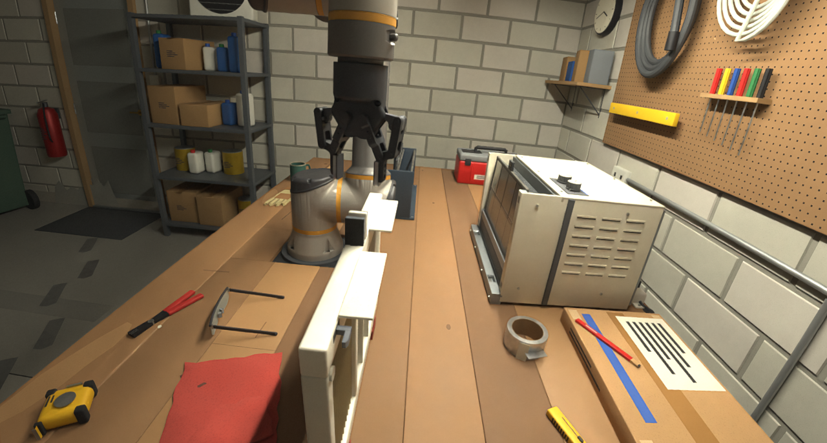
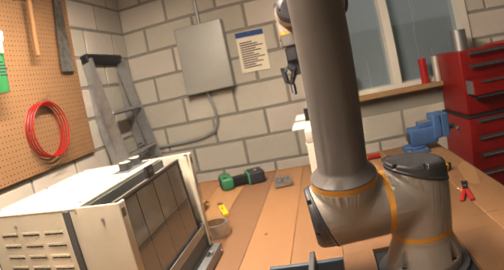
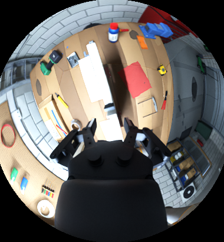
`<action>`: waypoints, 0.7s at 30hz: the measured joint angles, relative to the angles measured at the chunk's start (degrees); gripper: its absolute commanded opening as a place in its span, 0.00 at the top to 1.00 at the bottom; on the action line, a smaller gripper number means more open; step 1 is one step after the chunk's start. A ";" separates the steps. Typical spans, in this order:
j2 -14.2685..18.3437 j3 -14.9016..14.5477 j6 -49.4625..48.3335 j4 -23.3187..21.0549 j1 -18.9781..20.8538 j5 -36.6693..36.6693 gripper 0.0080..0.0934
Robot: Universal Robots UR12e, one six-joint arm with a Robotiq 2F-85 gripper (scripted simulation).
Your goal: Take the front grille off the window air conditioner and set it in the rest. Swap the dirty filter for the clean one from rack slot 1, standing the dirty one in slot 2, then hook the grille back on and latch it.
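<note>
The window air conditioner [image 1: 564, 232] sits on the right side of the bench with its front open. A brownish filter [image 2: 165, 207] shows in that opening. The white grille [image 1: 341, 302] stands on edge in the rest along the middle of the bench [image 3: 94, 75]. A dark blue rack [image 1: 403, 183] stands behind it, near the arm's base. My gripper [image 1: 358, 172] hangs high above the far end of the grille, pointing down [image 3: 109, 127]. It is open and holds nothing. In the second side camera most of it is hidden behind the arm [image 2: 290, 74].
A flat cardboard box [image 1: 648, 360] lies at the near right. A tape roll [image 1: 525, 336] lies in front of the air conditioner. A red cloth [image 1: 225, 397], pliers [image 1: 165, 313] and a tape measure [image 1: 63, 406] lie at the near left. The arm's base [image 1: 315, 221] stands left of the grille.
</note>
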 measured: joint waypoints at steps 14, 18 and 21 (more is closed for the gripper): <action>0.00 0.00 -12.63 0.00 0.00 0.00 0.30; 0.00 0.00 -13.97 0.00 0.00 0.00 0.30; 0.00 0.00 -14.46 0.00 0.00 0.00 0.30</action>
